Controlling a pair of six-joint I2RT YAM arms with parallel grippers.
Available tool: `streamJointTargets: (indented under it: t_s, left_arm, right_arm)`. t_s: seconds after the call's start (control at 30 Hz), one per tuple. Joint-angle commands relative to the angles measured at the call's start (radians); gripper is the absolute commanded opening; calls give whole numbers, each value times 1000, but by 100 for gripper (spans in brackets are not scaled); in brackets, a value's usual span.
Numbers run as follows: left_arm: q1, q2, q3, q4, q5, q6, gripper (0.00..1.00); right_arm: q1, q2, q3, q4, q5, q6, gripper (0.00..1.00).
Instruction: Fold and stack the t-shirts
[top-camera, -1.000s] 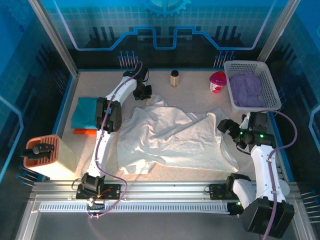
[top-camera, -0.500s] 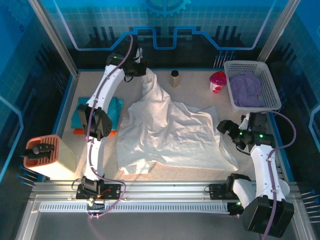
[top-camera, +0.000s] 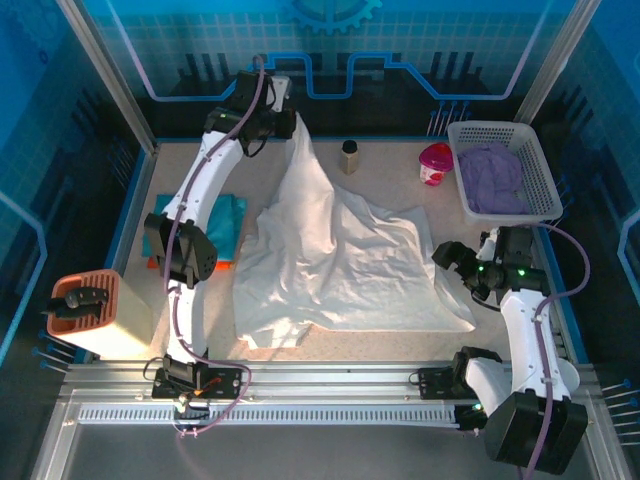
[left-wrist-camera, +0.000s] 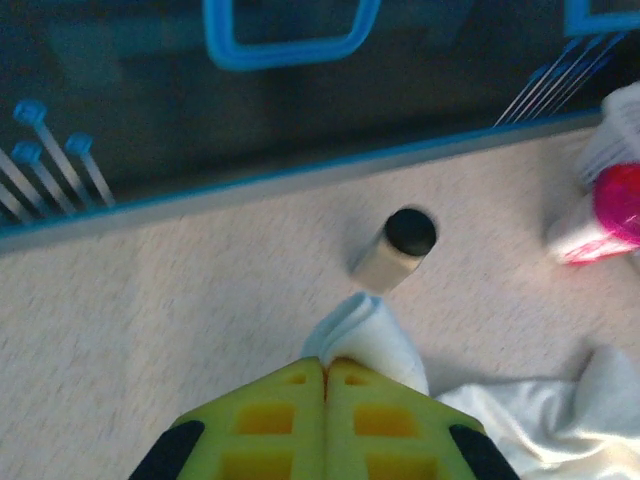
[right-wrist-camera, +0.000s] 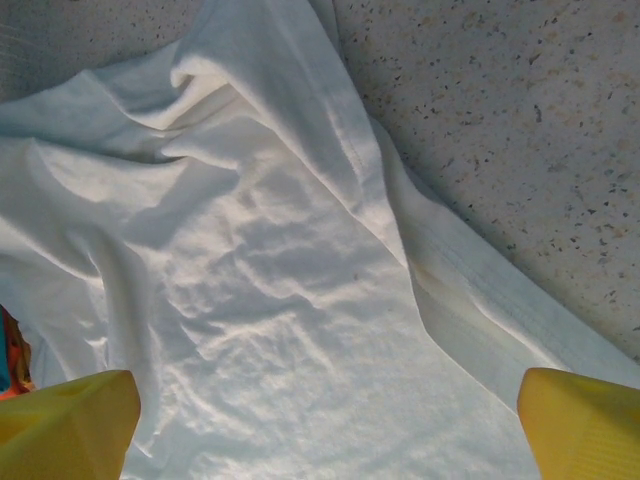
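The left gripper (top-camera: 286, 108) (left-wrist-camera: 325, 365), fingers pressed together on a pinch of the white t-shirt (top-camera: 340, 260) (left-wrist-camera: 368, 328) (right-wrist-camera: 280, 280), holds that corner high at the table's (top-camera: 400, 345) far edge, so the cloth rises in a peak and fans down across the middle. The right gripper (top-camera: 452, 256) (right-wrist-camera: 325, 430) hovers spread wide over the shirt's right hem, with speckled tabletop just beyond it. The teal t-shirt (top-camera: 230, 215) lies folded on the orange t-shirt (top-camera: 156, 264) by the left edge (the left arm crosses in front). Bare table runs along the near edge and around the bottle (top-camera: 348, 156) (left-wrist-camera: 400, 245).
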Motion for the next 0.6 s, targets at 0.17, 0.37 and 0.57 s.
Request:
streamJointTargets:
  t_s: [0.17, 0.37, 0.57]
  left_arm:
    - [15, 36, -73, 298, 37, 38, 45]
    - [59, 55, -55, 150, -121, -125, 73]
    - [58, -88, -295, 80, -95, -261, 72]
  right_arm:
    - [-9, 15, 2, -4, -30, -15, 97]
    - [0, 56, 19, 38, -18, -8, 95]
    - [73, 196, 101, 127, 65, -33, 86]
